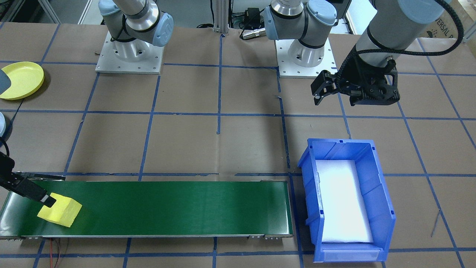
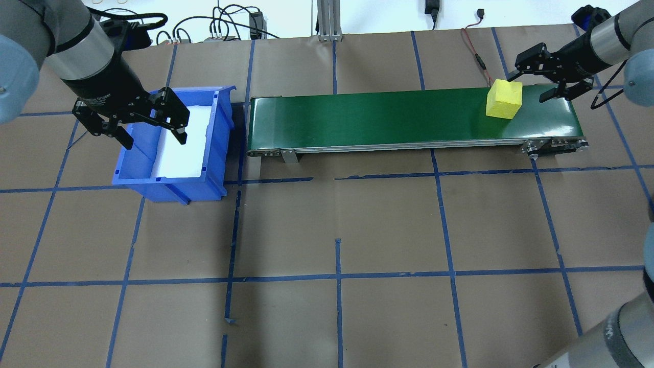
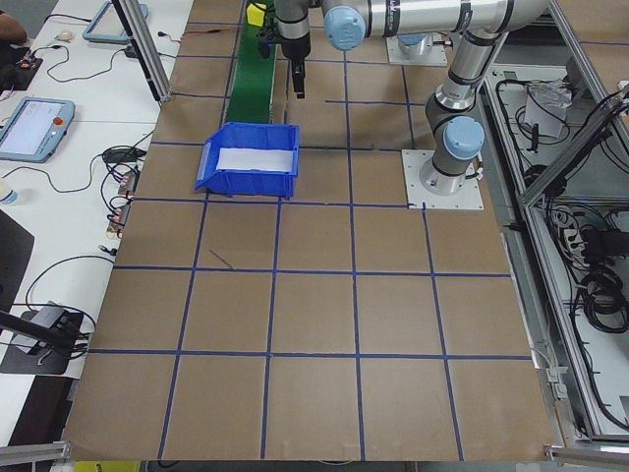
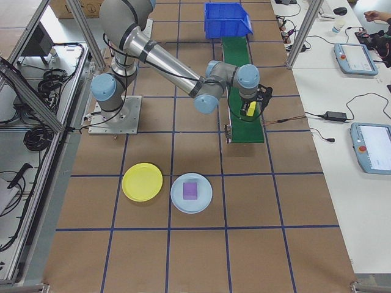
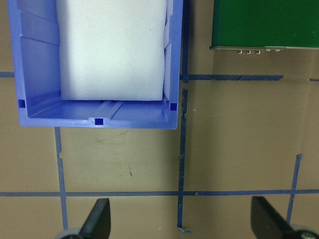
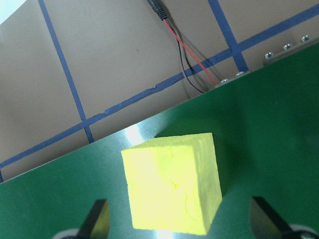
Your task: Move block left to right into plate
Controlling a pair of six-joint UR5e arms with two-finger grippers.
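The yellow foam block lies on the green conveyor belt at its end on my right side. My right gripper is open just behind it, tilted toward the belt. In the right wrist view the block fills the space ahead of the right gripper, between the two fingertips. Neither finger looks to be against the block. A yellow plate and a light-blue plate holding a purple block lie on the table. My left gripper hangs open over the table beside the blue bin.
The blue bin with a white liner stands off the belt's other end. The yellow plate lies near my right arm's base. A red and black cable runs beside the belt's end. Blue tape lines grid the brown tabletop.
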